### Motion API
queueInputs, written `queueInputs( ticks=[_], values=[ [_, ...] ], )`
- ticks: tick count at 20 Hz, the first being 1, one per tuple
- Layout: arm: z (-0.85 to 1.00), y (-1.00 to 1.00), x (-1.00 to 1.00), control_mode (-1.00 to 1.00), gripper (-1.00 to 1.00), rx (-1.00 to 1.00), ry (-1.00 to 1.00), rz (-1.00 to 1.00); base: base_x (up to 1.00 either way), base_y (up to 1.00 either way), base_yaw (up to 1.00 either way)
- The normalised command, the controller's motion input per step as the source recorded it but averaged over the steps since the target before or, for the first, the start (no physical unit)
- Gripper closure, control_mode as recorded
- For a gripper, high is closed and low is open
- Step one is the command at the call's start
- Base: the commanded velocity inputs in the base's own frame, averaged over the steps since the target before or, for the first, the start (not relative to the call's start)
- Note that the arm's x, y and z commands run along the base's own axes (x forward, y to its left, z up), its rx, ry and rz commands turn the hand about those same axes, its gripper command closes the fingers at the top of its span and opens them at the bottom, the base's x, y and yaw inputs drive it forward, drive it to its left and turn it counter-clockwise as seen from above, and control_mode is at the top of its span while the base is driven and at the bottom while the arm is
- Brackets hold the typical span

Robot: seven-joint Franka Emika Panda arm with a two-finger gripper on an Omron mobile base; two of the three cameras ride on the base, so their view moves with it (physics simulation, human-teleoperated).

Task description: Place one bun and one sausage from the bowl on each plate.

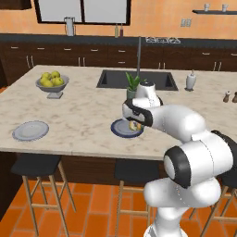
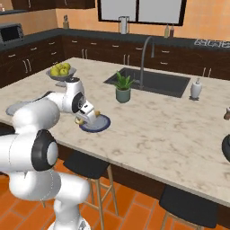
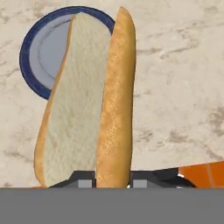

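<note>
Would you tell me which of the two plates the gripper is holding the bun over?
The blue-rimmed plate, near the potted plant; the pale grey plate sits far left.

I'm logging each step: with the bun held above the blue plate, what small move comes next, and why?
Probably lower and release: the gripper is shut on the bun, which hangs over the blue-rimmed plate, bare where visible.
</note>
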Motion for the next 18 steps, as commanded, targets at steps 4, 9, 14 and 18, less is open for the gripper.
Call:
queueInputs(
  ticks=[4,9,14,18],
  values=[
    [-0.87,0.00,1.00,-1.00,1.00,0.00,0.00,0.00,0.00,0.00,0.00],
    [-0.62,-0.06,0.96,-1.00,1.00,0.00,0.00,0.00,0.00,0.00,0.00],
    [-0.39,-0.02,0.43,-1.00,1.00,0.00,0.00,0.00,0.00,0.00,0.00],
    [-0.16,-0.08,0.03,-1.00,1.00,0.00,0.00,0.00,0.00,0.00,0.00]
  ],
)
